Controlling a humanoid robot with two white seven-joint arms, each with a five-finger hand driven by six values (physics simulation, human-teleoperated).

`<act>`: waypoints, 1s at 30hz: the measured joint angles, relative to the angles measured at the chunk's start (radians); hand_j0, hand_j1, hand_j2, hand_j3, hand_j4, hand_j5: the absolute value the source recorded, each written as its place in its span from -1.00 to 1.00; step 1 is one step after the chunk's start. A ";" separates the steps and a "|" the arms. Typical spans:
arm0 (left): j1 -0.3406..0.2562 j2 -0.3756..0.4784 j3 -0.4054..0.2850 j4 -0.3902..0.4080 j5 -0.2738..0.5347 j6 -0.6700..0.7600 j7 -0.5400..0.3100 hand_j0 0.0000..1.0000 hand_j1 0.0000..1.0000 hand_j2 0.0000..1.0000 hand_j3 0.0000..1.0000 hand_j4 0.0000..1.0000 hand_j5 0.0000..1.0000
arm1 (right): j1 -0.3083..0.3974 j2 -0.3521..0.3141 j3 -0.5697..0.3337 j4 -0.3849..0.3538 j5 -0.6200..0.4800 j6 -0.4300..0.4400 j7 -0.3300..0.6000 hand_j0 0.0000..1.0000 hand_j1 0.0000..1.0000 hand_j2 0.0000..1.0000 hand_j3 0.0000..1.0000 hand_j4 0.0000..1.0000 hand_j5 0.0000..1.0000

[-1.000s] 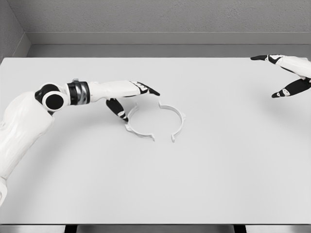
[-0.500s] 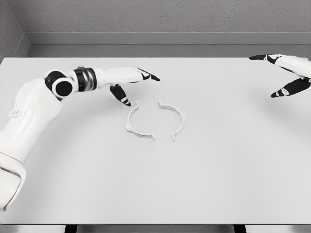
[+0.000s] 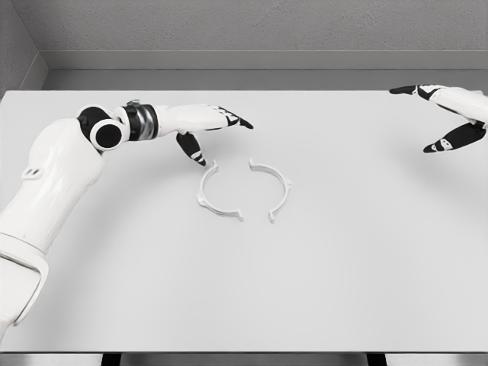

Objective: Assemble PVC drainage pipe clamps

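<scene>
Two white half-ring clamp pieces lie on the white table (image 3: 343, 267) near its middle. The left clamp half (image 3: 215, 197) and the right clamp half (image 3: 274, 188) face each other with a gap between their ends. My left hand (image 3: 217, 133) hovers just behind and left of the left half, fingers spread and holding nothing, its thumb pointing down toward that piece. My right hand (image 3: 442, 114) is at the far right edge of the view, open and away from both pieces.
A grey wall (image 3: 244, 30) rises behind the table's far edge. The table's front edge runs along the bottom of the view.
My left arm has moved forward toward the table's far edge, and the hand is still close to the left clamp half. The clamp halves and right hand stayed nearly still.
</scene>
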 measured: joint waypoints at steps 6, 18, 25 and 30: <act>-0.002 -0.009 -0.002 0.000 -0.052 0.000 0.000 1.00 1.00 1.00 1.00 1.00 1.00 | 0.000 -0.001 0.000 -0.004 0.000 0.000 0.000 1.00 1.00 1.00 1.00 1.00 1.00; 0.002 -0.038 -0.012 -0.007 -0.092 0.003 -0.001 1.00 1.00 1.00 1.00 1.00 1.00 | 0.000 -0.001 0.000 -0.011 0.000 0.000 0.000 1.00 1.00 1.00 1.00 1.00 1.00; 0.002 -0.054 -0.012 -0.011 -0.099 0.006 0.006 1.00 1.00 1.00 1.00 1.00 1.00 | 0.000 -0.001 0.000 -0.014 0.000 0.000 0.000 1.00 1.00 1.00 1.00 1.00 1.00; 0.002 -0.060 -0.015 -0.013 -0.098 0.004 0.005 1.00 1.00 1.00 1.00 1.00 1.00 | 0.002 -0.002 0.000 -0.019 0.000 0.000 0.000 1.00 1.00 1.00 1.00 1.00 1.00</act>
